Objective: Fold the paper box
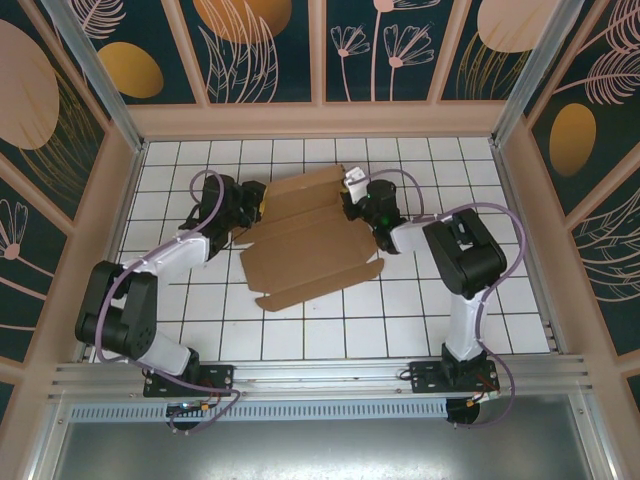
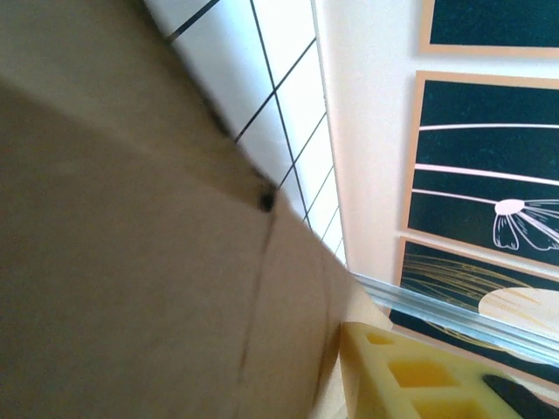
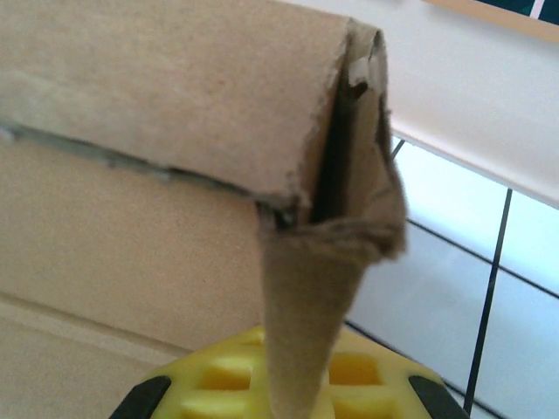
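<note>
The right hand was closed. Its yellow gridded pads pinched a thin upright flap of the plain brown, die-cut cardboard paper box (in the right wrist view the flap ran down between the pads, crumpled where it met the fold above). Above that grip, a panel of the paper box was bent over into a raised edge, with a narrow dark gap behind it. Seen from overhead, this hand sat at the sheet's 2 o'clock corner, touching it.

The left hand was against the sheet's 10 o'clock edge. One yellow finger showed at 5 o'clock in its wrist view, just beside the paper box. The hand stood partly open; whether it gripped the cardboard, I could not tell.

The paper box lay mostly flat and slightly askew near the middle of the white tiled table. Its far strip, between the two hands, was folded up along a crease, and small flaps jutted out at 4 and 7 o'clock. Dark wall panels with pale flower drawings closed off the table at 12 o'clock.
</note>
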